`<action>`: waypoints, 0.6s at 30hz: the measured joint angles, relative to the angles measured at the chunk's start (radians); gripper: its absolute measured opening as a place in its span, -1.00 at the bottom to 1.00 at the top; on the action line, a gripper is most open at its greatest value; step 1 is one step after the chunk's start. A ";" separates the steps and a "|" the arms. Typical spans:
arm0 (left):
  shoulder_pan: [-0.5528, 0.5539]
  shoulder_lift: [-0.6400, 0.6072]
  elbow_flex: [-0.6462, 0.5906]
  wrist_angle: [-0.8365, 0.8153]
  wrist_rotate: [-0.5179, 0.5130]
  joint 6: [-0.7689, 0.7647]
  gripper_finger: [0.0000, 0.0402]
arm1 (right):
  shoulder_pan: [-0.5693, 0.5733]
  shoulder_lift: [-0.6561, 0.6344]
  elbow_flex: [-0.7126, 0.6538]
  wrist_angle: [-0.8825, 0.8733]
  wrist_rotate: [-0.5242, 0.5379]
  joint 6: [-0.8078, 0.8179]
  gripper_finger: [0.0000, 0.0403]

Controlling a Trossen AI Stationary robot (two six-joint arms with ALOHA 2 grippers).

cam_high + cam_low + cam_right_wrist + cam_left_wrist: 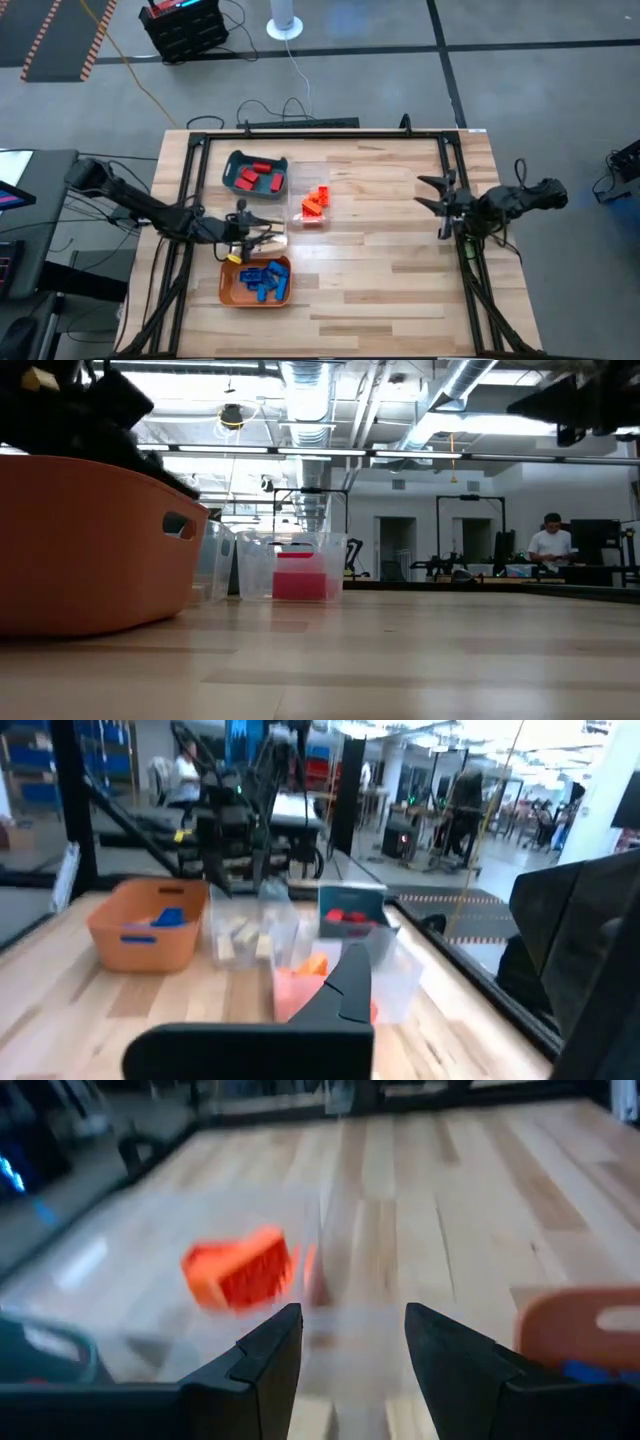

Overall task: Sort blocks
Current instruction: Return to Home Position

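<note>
When you had the left gripper poised over the table, its two dark fingers stood apart with nothing between them, so it was released and empty. Close under its fingertips sat the near clear tray, and the tan blocks lay inside that tray. Just beside the gripper on one flank was the orange tray, holding the blue blocks in a loose heap. On the opposite flank, a little farther off, the teal tray held the red blocks. Ahead and to the left of the fingertips, past the near clear tray, the far clear tray stood with the orange blocks piled inside it. Every block you could see lay inside one of those four trays. Well beyond them, across the table and apart from all the trays, your right gripper hung above the boards close to the black frame, its jaws spread wide and gripping nothing. Farthest off, in the room past the table's edge, a person stood.
</note>
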 joint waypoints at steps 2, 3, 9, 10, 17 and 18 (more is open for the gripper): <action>-0.017 -0.038 0.001 -0.106 -0.001 -0.063 -0.14 | 0.000 0.001 -0.017 -0.001 0.002 0.009 -1.00; -0.031 -0.065 -0.001 -0.165 0.000 -0.087 -0.14 | -0.002 0.001 -0.025 0.010 0.010 0.014 -1.00; -0.120 -0.284 0.001 -0.393 0.000 -0.150 -0.14 | -0.025 0.003 -0.025 0.105 0.039 0.166 -1.00; -0.131 -0.323 0.001 -0.431 -0.001 -0.160 -0.14 | -0.027 0.002 -0.025 0.101 0.039 0.188 -1.00; -0.212 -0.539 0.001 -0.673 0.000 -0.213 -0.14 | -0.027 0.003 -0.025 0.031 0.037 0.180 -1.00; -0.222 -0.562 0.001 -0.688 0.000 -0.214 -0.14 | -0.027 0.003 -0.025 0.019 0.037 0.181 -1.00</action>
